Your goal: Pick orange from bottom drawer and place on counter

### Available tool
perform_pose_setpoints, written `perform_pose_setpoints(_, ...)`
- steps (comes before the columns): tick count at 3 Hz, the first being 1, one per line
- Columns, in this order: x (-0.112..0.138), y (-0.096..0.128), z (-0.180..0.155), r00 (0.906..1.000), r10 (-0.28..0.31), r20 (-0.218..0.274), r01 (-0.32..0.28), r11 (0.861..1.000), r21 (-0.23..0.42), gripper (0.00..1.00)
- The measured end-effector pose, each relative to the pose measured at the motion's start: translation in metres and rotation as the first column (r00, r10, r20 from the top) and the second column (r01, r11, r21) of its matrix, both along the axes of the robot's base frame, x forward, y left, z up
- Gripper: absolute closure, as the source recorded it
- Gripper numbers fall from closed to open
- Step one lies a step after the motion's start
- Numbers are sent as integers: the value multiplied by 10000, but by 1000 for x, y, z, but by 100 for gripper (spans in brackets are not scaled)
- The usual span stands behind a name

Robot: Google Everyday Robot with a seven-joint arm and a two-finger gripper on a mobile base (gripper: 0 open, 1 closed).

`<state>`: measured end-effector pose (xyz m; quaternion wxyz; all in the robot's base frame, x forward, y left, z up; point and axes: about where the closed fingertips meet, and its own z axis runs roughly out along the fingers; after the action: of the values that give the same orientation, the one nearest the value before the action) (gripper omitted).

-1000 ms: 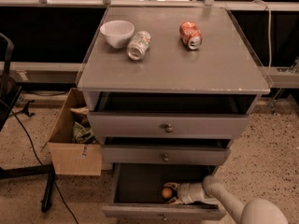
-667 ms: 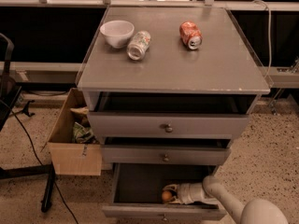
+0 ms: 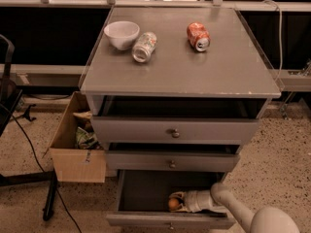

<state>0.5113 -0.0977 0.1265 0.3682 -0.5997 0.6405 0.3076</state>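
**Orange, a small round smooth fruit [image 3: 173,204], pinched by the robot's gripper inside the open bottom drawer**

The two-finger pale gripper [image 3: 174,203] reaches in from the right, low in the deep grey bottom drawer [image 3: 146,198], near its front wall. Its fingers [image 3: 176,195] close on the orange, one showing just above the fruit and one just below. The thick pale robot arm [image 3: 228,204] runs back to the lower right corner of the view.

Compared with a second ago, the orange has shifted slightly toward the drawer front, while the gripper has closed and barely moved. The closed fingers around the orange suggest the grasp is holding. The pick looks done. The lift out of the drawer and the placing are still to come.

The broad flat grey counter [image 3: 194,74] tops the cabinet, well above the fruit. A white ceramic bowl [image 3: 121,34] stands on it at the back left. A silver drinks can [image 3: 144,46] lies on its side just beside the bowl. A red-orange soda can [image 3: 198,36] lies further right. The front half of the counter is bare grey surface.

The shallow grey top drawer [image 3: 146,129] and middle drawer [image 3: 136,160] are both pulled partly out above the gripper, so the lift must clear their fronts.

An open cardboard box [image 3: 73,152] sits on the speckled stone floor [image 3: 286,149] to the cabinet's left.
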Motion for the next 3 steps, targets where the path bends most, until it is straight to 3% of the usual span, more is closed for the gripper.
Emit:
perform_pose_setpoints(2, 3, 3, 15, 9997, -31, 229, 28, 9999, 144, 100)
perform_pose_setpoints(3, 7, 2, 47, 9981, -94, 604, 70, 9992, 384, 100)
